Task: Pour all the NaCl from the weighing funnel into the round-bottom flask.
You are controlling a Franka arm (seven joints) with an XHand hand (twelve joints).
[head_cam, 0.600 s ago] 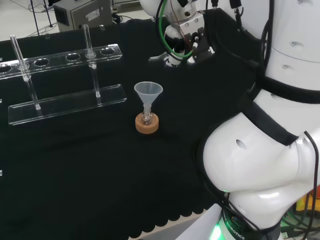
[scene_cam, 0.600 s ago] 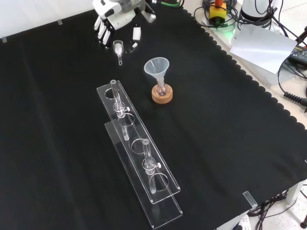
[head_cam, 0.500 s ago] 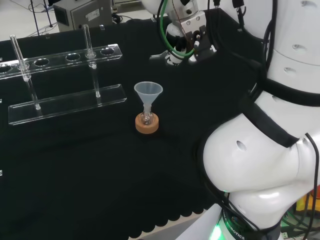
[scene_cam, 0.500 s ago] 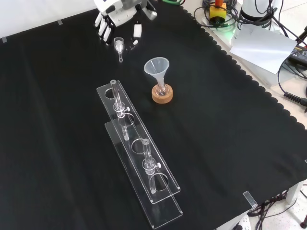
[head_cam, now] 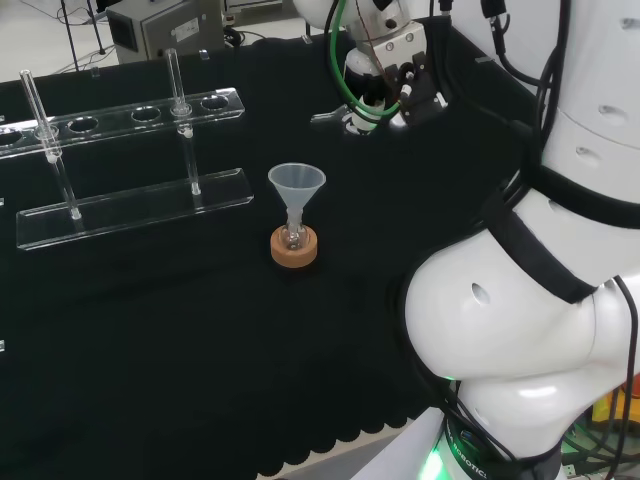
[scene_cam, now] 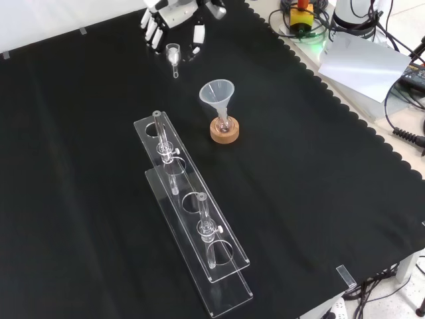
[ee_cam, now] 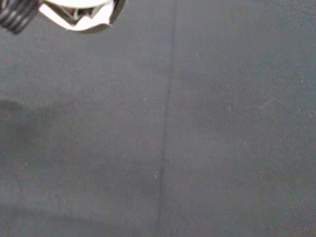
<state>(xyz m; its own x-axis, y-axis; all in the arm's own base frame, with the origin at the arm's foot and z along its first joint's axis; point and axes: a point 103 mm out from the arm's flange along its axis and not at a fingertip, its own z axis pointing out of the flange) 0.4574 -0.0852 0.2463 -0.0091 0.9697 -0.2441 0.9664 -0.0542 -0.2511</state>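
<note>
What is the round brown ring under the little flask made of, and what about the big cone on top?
The round tan ring looks like cork: matte, with a grainy brown surface. The cone-shaped funnel seems to be cloudy translucent plastic, though frosted glass is possible; the dark cloth shows through it only faintly.

Funnel (scene_cam: 217,94) in flask (scene_cam: 223,122), prob. on stand (scene_cam: 224,131)

Even, bright overhead light in head and front views; the black cloth (scene_cam: 319,199) soaks it up, shadows barely visible. Small glints on the clear rack (scene_cam: 192,219) edges and the arm's white links (head_cam: 520,330). Wrist view is dim, grey, soft, with a blurred white part of the hand (ee_cam: 79,12).
</note>
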